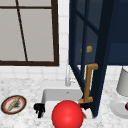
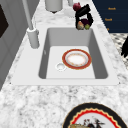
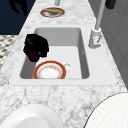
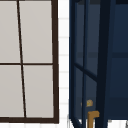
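At the left of the table [image 1: 25, 87], well clear of everything else, lies a patterned plate [image 1: 13, 104]. The left robot hand [image 1: 39, 109] hangs by the sink's [image 1: 62, 96] left front corner. Its fingers are loose and point down, and it holds nothing. A red ball [image 1: 67, 114] sits in front of the basin. The right robot hand [image 3: 36, 45] is at the sink's right end, with its fingers curled round a small thing [image 2: 80, 25] of peach and dark colour. I cannot tell what the thing is.

**What could go wrong**
- The right robot hand sits just under the lower end of the wooden handle [image 1: 87, 82] on the open blue door [image 1: 101, 62]. If it rose straight up, I judge it would knock the handle or the door's edge and could jar the small thing loose.
- A slack grip would likely drop the small thing into the basin, onto or beside the sink plate [image 2: 76, 59] below.
- A sweep to the right could reach the white jar [image 1: 123, 81].

**What the views add**
- The front view gives the door, the handle and how near the hand is to them.
- The side views look down into the basin. They give the sink plate lying flat by the drain, the faucet [image 2: 31, 30] at the back rim, and the curl of the right hand's fingers round the small thing.
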